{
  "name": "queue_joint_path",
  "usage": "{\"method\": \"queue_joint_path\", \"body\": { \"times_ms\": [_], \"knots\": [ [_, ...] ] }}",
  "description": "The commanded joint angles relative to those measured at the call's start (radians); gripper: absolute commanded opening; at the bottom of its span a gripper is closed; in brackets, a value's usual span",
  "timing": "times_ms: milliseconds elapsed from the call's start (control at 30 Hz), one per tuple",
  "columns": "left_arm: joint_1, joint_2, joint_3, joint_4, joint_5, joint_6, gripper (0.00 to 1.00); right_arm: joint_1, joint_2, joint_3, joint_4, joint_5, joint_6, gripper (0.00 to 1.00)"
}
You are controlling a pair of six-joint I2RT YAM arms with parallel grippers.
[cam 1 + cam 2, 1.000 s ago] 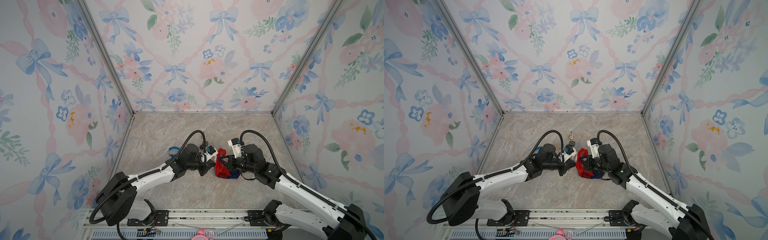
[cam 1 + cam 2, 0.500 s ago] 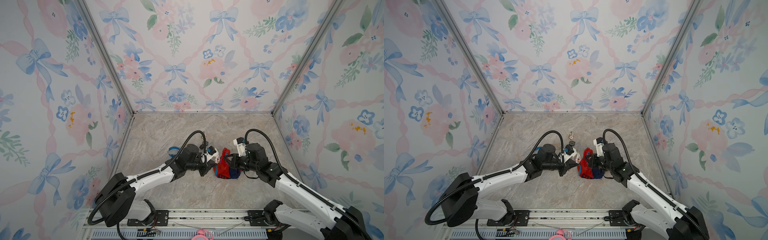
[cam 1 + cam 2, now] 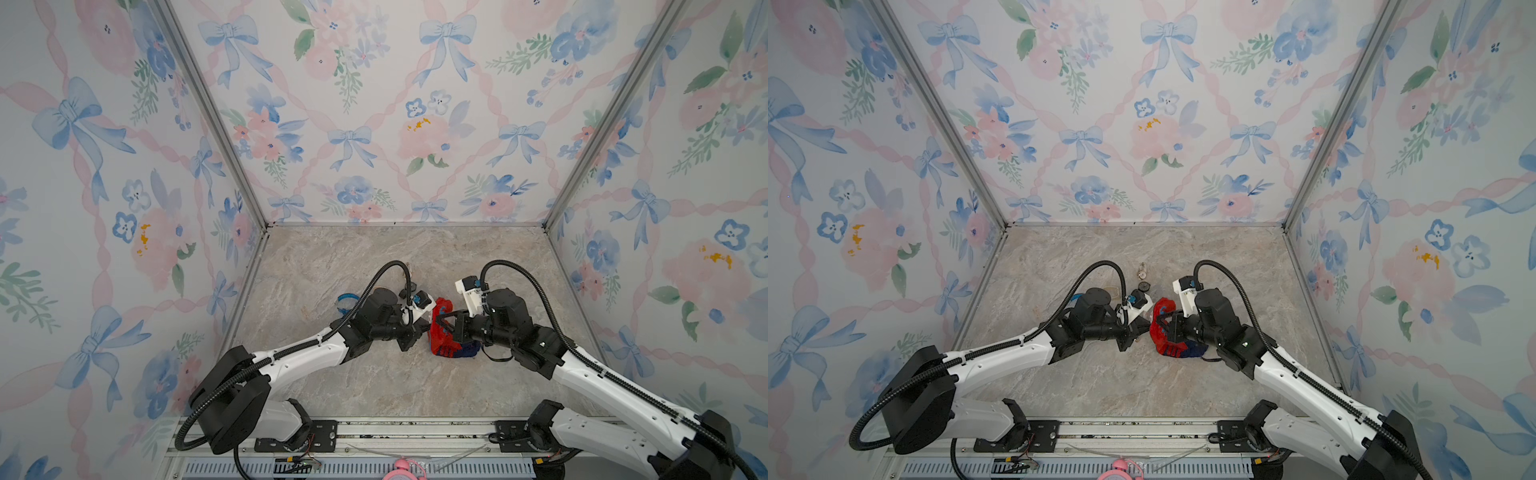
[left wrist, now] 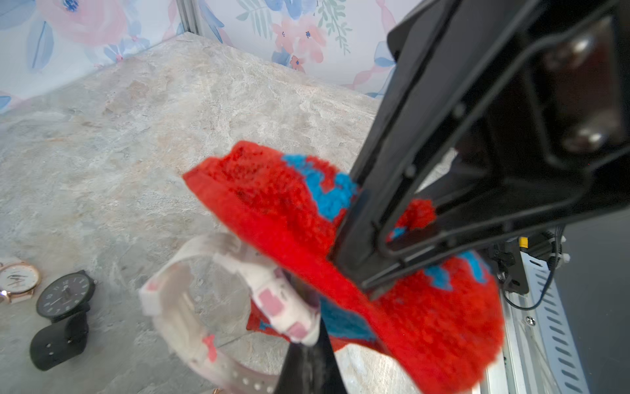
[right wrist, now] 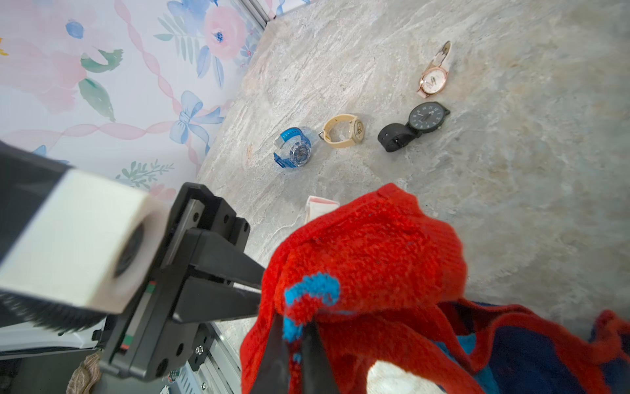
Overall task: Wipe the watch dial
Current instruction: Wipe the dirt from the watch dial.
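Five watches, one cloth [image 5: 368,259]. Blue [image 5: 295,150], tan [image 5: 344,131], black [image 5: 426,117] and rose [image 5: 433,78] lie at its eleven o'clock. Left jaws pinch the white watch [image 4: 272,300] at desk [image 3: 374,386] centre, dial under the cloth that right jaws pinch, axis unclear.

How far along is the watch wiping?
Done: left gripper shut on the white watch, right gripper shut on the cloth. In hand: cloth against the watch, hiding its dial. Left: finishing the wipe; with the dial hidden, cleanliness can't be judged.
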Motion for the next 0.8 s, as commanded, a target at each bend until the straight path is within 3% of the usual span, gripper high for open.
{"method": "queue_joint_path", "body": {
  "times_ms": [0, 267, 533, 767],
  "knots": [
    [-0.004, -0.016, -0.001, 0.038, 0.026, -0.019, 0.00, -0.002, 0.036, -0.010, 0.060, 0.013, 0.005, 0.00],
    [-0.004, -0.053, -0.005, 0.039, 0.022, -0.014, 0.00, -0.089, -0.024, -0.068, 0.040, -0.003, 0.015, 0.00],
    [-0.004, -0.018, -0.005, 0.039, 0.011, -0.025, 0.00, 0.018, -0.056, 0.025, -0.024, 0.053, -0.002, 0.00],
    [-0.005, -0.011, -0.002, 0.038, 0.005, -0.028, 0.00, 0.038, -0.033, 0.035, -0.004, 0.049, 0.006, 0.00]
  ]
}}
